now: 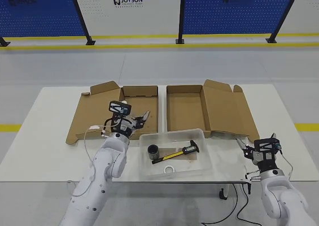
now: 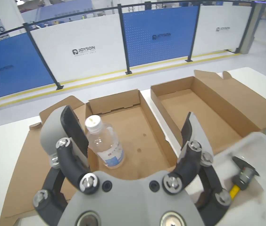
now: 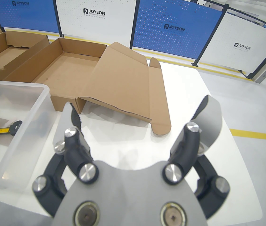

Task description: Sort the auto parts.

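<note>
Left wrist view: a clear, white-capped bottle (image 2: 105, 143) stands in a cardboard box (image 2: 114, 105); left fingers (image 2: 73, 128) and right fingers (image 3: 74, 119) spread.

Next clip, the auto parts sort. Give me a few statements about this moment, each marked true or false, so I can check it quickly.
1. A water bottle stands upright in the cardboard box in front of the left hand. True.
2. The caliper lies in the clear bin. True.
3. The right hand is shut on the caliper. False: it is open and holds nothing, over the table beside the bin.
4. The left hand is open. True.
5. The dark cylinder sits in the other cardboard box. False: it is in the clear bin, near the caliper.
</note>
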Motion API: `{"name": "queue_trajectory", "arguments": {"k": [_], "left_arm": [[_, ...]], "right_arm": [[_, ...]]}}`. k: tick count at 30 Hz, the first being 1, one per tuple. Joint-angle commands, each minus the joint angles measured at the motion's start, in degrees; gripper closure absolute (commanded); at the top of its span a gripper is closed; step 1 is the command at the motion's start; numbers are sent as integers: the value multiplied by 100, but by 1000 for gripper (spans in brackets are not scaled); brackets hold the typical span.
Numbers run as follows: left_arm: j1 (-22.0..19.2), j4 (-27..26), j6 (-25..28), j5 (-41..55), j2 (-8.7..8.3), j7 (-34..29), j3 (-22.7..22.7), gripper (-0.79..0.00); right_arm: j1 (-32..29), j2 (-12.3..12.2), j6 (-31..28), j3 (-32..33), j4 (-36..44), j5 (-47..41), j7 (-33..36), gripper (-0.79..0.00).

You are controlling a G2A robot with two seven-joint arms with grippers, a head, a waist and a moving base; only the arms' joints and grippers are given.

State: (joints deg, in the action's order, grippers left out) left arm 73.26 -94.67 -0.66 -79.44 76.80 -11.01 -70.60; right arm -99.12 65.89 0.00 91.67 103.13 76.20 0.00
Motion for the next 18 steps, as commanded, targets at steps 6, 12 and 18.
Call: {"name": "queue_trajectory", "arguments": {"k": [6,12,18], "left_arm": [[125,-593,1280,442,-69,-1419,66,-785],[-51,-578,2361,1175,-131,-2831,102,-785],[-294,-394,2942,1685,-187,-4064,212,-785]], "right_arm": [[0,0,0,0,0,0,0,-785],[0,0,0,0,0,0,0,-785],[0,0,0,0,0,0,0,-785]]}}
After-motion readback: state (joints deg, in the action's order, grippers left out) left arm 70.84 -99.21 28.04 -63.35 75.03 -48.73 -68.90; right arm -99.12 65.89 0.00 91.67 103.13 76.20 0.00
